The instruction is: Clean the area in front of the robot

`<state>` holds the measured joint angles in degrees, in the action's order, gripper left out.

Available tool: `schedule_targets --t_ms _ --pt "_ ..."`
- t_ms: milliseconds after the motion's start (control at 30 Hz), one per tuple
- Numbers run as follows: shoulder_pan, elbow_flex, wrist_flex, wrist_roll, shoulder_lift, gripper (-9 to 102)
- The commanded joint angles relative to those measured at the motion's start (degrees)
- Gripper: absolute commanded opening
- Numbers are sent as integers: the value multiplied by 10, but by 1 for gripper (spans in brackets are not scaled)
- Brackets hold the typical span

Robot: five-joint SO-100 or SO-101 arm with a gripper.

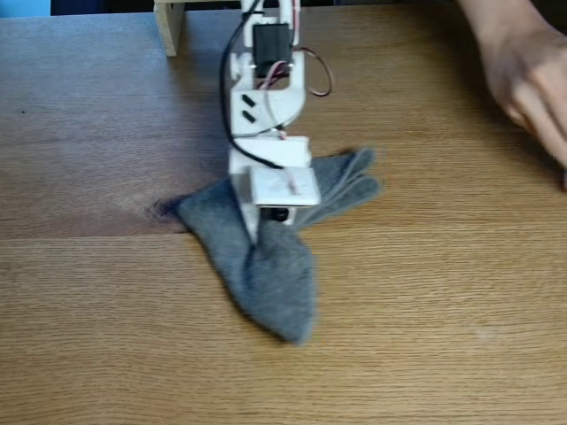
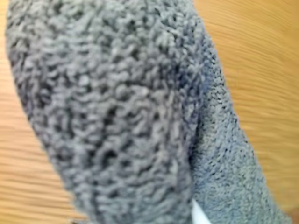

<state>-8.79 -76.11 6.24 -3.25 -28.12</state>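
Fixed view: gripper (image 1: 255, 241) down on grey cloth (image 1: 266, 266) mid-table (image 1: 425, 336), grip state unclear, hand (image 1: 532, 80) nearby; wiping looks underway, unfinished.

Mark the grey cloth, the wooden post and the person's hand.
grey cloth (image 1: 266, 274): fixed view, its lower folded lobe.
wooden post (image 1: 168, 27): fixed view, its front face near the top edge.
hand (image 1: 523, 66): fixed view, the back of the hand, top right.
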Motion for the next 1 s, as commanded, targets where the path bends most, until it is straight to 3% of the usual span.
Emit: schedule_targets --t_ms 0,167,300,533,967 --pt "-139 11 42 -7 -10 0" --pt "-216 10 116 9 -47 0" --pt "-209 9 130 18 -53 0" --pt "-84 8 139 43 -62 0" --pt "183 7 300 208 -132 0"
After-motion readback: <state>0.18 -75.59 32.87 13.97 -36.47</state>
